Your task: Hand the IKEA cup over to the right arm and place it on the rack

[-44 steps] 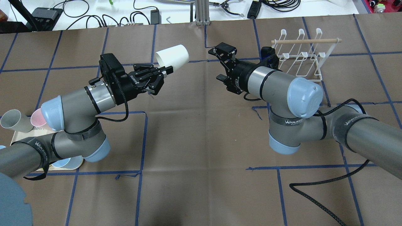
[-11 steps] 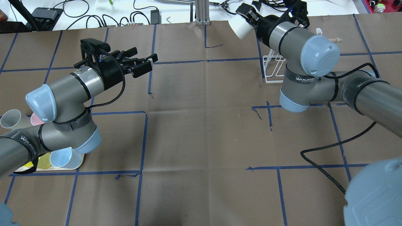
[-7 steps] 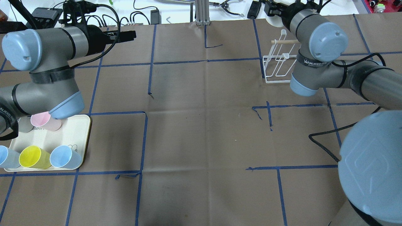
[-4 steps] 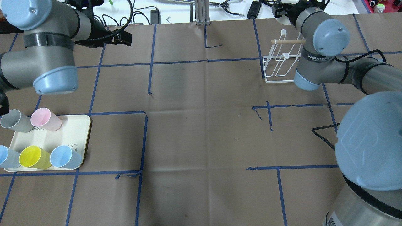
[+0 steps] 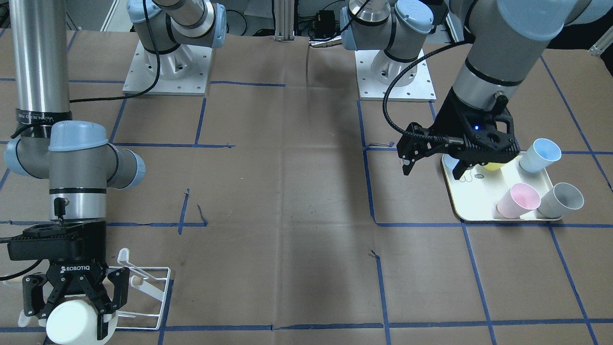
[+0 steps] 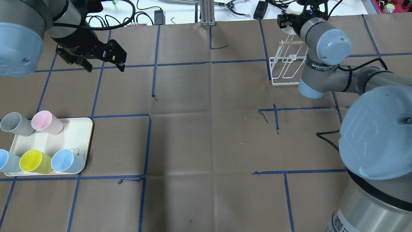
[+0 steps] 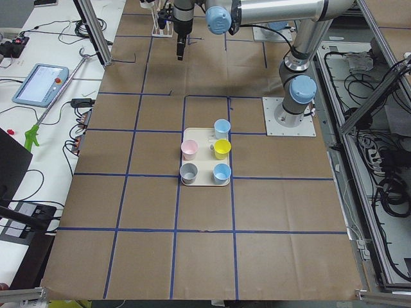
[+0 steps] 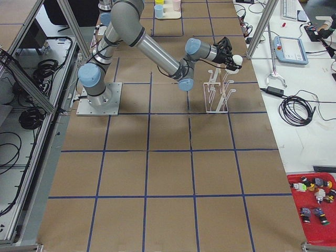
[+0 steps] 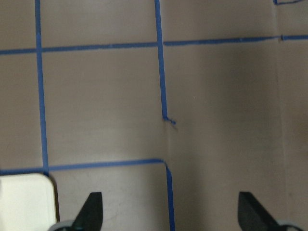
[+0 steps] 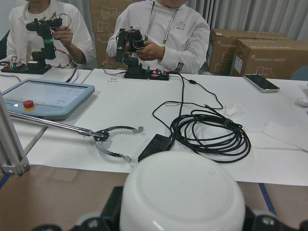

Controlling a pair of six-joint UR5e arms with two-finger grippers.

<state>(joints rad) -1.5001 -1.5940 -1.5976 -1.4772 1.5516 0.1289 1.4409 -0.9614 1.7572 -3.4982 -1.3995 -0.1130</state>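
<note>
The handover was judged done, and the placing step was in hand. The cup [image 5: 69, 327] was gripped at its sides by the right tool [image 5: 72, 316], base outward, just above the rack [image 5: 166, 287] at its outer prongs. Next, the mouth would need lowering over a prong before release. The left tool [image 9: 171, 214], well apart from the rack, was spread wide and held nothing.

even bright overhead light, soft shadows on the table [image 5: 306, 268], cup [image 10: 182, 192] blurred up close
</note>
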